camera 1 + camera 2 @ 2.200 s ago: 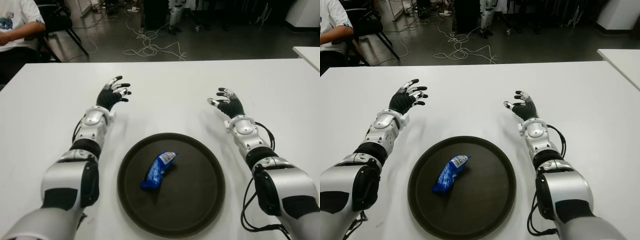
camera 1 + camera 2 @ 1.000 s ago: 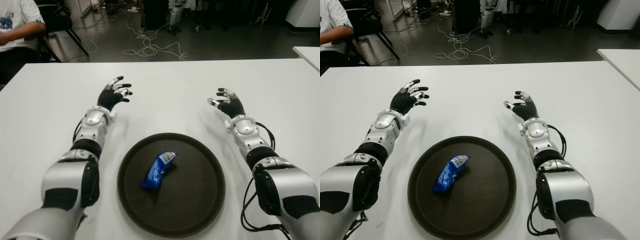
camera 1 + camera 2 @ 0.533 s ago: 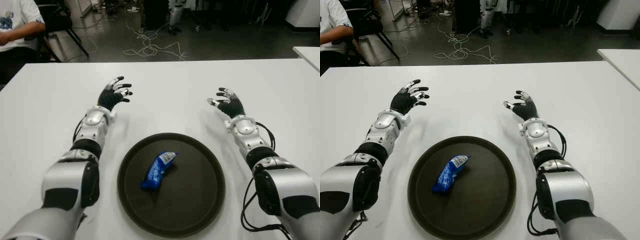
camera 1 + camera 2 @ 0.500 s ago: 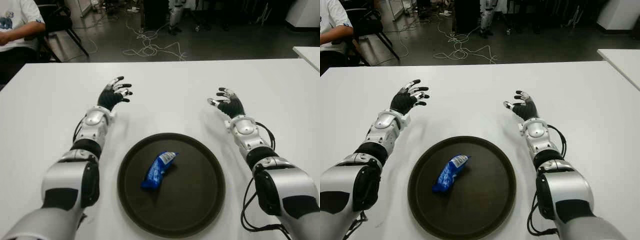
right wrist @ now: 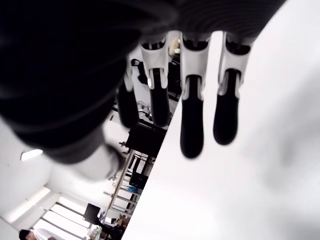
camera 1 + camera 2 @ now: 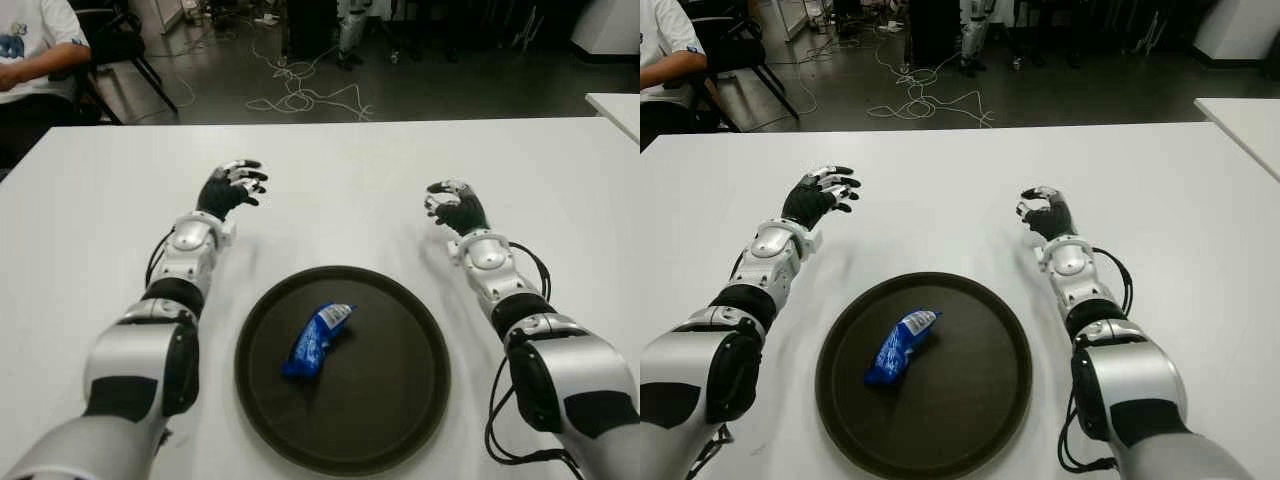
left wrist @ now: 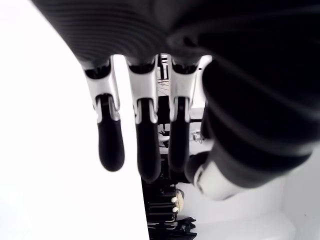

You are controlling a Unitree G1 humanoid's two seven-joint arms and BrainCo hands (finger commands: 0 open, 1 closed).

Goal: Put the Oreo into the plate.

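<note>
The Oreo (image 6: pixel 318 339) packet lies inside the dark plate (image 6: pixel 400 420) at lower centre on the desk (image 6: pixel 340 190), so both empty, loosely curled hands, left robot hand (image 6: pixel 228 189) and right robot hand (image 6: pixel 454 208), apparently hover clear above it.

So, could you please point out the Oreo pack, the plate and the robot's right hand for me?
Oreo pack (image 6: pixel 317 339): left eye view, middle of the blue wrapper.
Plate (image 6: pixel 400 400): left eye view, bare dark surface.
Right hand (image 6: pixel 458 209): left eye view, back of the hand.
</note>
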